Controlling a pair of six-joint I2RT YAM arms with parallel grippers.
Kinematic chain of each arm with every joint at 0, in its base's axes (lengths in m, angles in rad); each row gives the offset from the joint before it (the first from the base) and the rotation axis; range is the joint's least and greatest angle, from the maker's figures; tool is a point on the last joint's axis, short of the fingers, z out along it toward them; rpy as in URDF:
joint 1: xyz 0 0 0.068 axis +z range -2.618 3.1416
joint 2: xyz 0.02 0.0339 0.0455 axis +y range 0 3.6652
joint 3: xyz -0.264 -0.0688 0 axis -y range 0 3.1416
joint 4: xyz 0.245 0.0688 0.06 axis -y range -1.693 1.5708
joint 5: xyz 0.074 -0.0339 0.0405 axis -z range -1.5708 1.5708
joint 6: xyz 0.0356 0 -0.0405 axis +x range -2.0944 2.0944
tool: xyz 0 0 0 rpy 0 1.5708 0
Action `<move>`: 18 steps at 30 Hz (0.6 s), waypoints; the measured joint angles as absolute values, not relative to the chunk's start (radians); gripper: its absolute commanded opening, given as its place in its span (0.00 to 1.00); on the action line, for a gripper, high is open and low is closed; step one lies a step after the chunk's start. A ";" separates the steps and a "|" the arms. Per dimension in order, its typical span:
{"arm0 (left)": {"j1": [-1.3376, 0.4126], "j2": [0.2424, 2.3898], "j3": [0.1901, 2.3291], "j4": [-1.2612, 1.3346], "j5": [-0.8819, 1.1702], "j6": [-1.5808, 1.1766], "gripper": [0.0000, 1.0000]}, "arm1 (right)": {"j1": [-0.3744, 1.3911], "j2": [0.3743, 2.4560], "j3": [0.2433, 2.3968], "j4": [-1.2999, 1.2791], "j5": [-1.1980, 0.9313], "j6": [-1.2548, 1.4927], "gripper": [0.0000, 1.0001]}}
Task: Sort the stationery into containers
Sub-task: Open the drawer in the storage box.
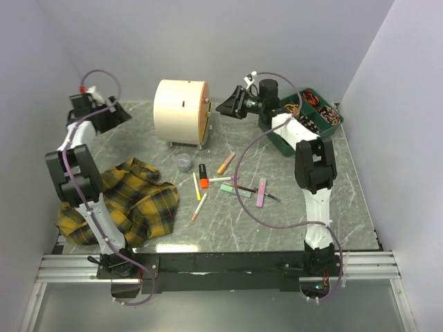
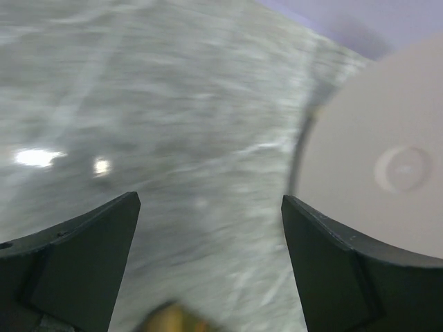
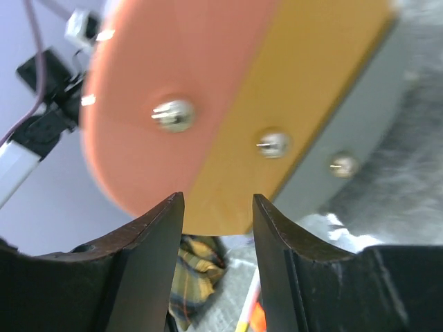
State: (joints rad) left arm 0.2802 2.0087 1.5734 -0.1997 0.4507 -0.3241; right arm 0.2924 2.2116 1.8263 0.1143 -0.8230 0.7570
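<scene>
The cream drum-shaped chest (image 1: 181, 111) lies on its side at the back of the table. In the right wrist view its orange drawer (image 3: 173, 62) and yellow drawer (image 3: 311, 76) each show a small metal knob. My right gripper (image 1: 223, 108) is open and empty, just off the drawer fronts (image 3: 218, 200). My left gripper (image 1: 122, 115) is open and empty (image 2: 211, 204), left of the chest's plain cream end (image 2: 387, 159). Stationery lies loose mid-table: a clear round pot (image 1: 184, 164), an orange highlighter (image 1: 203, 177), an orange pen (image 1: 225, 163), a pink pen (image 1: 199, 206) and a purple marker (image 1: 261, 191).
A yellow-black plaid cloth (image 1: 124, 200) lies crumpled at the front left. A green bin (image 1: 280, 142) with cables stands at the back right, behind my right arm. Grey walls close in the table on three sides.
</scene>
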 measured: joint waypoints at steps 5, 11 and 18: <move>0.380 1.967 1.576 -0.290 0.430 -0.239 0.91 | 0.244 2.279 1.843 0.131 -0.832 0.780 0.51; 0.375 1.925 1.576 -0.345 0.454 -0.174 0.91 | 0.236 2.350 1.891 0.159 -0.837 0.815 0.57; 0.365 1.860 1.557 -0.359 0.482 -0.149 0.91 | 0.251 2.376 1.930 0.181 -0.839 0.837 0.57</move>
State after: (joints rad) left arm 0.3653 1.8599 1.5566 -0.3592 0.4816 -0.1486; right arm 0.2512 2.3764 1.9305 0.1810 -0.8391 0.8371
